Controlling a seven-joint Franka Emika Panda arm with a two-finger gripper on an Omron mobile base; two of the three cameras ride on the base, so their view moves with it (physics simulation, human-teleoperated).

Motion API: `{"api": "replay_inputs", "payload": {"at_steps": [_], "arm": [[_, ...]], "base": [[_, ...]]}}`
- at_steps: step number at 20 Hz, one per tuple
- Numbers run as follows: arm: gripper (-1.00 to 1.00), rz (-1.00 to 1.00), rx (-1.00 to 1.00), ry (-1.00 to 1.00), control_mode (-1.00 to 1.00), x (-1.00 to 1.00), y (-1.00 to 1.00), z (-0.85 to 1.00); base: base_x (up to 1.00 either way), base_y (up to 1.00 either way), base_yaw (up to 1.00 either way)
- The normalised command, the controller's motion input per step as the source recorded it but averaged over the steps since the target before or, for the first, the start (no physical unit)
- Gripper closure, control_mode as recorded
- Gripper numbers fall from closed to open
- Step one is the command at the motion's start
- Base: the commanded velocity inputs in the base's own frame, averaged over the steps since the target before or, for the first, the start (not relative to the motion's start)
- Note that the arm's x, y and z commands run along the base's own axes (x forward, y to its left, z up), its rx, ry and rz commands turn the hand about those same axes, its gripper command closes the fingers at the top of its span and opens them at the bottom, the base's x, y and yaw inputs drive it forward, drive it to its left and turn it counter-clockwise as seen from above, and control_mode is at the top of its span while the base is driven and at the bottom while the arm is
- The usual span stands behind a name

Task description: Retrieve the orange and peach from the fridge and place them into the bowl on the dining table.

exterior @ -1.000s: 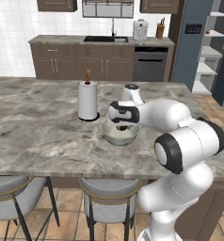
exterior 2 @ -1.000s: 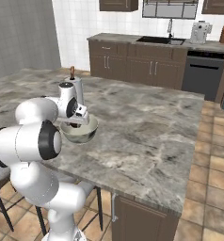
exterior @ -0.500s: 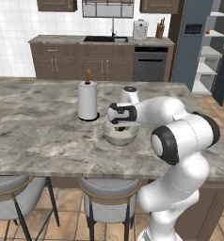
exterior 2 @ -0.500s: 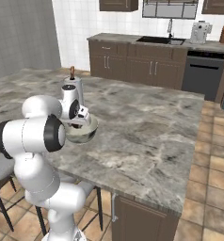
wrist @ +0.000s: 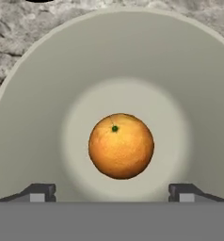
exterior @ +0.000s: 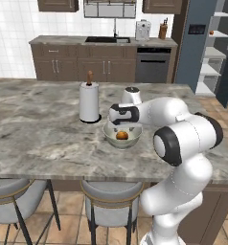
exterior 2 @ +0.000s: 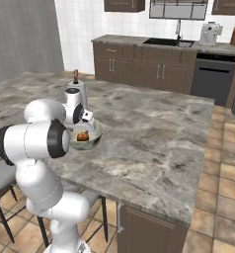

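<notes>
Orange in the bowl, my gripper open above it.

From my left camera, the paper towel roll (exterior: 89, 102) stands on the dining table (exterior: 34, 129), and just right of it sits the bowl (exterior: 122, 135) with the orange (exterior: 122, 135) resting at its centre. My gripper (wrist: 113, 190) hangs directly over the bowl, its fingertips (wrist: 39, 190) spread wide to either side of the fruit, touching nothing. Far right, the fridge (exterior: 208, 45) stands open, a small orange thing on an upper shelf.
</notes>
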Motion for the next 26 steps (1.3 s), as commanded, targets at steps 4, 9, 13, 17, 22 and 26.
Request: {"api": "replay_inputs", "payload": {"at_steps": [4, 9, 13, 17, 22, 26], "arm": [[-1.00, -0.01, 0.00, -0.05, -1.00, -0.32, -0.06, 0.20], [-1.00, -0.02, 0.00, -0.30, -1.00, -0.97, -0.23, 0.51], [-1.00, -0.05, 0.00, -0.36, -1.00, -1.00, -0.37, 0.64], [-1.00, -0.02, 0.00, -0.39, -1.00, -1.00, -0.42, 0.74], [-1.00, 0.00, 0.00, -0.32, -1.00, -1.00, -0.39, 0.96], [-1.00, 0.00, -0.01, -0.13, -1.00, -1.00, -0.22, 1.00]], "base": [[0.00, 0.00, 0.00], [0.00, 0.00, 0.00], [0.00, 0.00, 0.00], [0.00, 0.00, 0.00], [0.00, 0.00, 0.00], [0.00, 0.00, 0.00]]}}
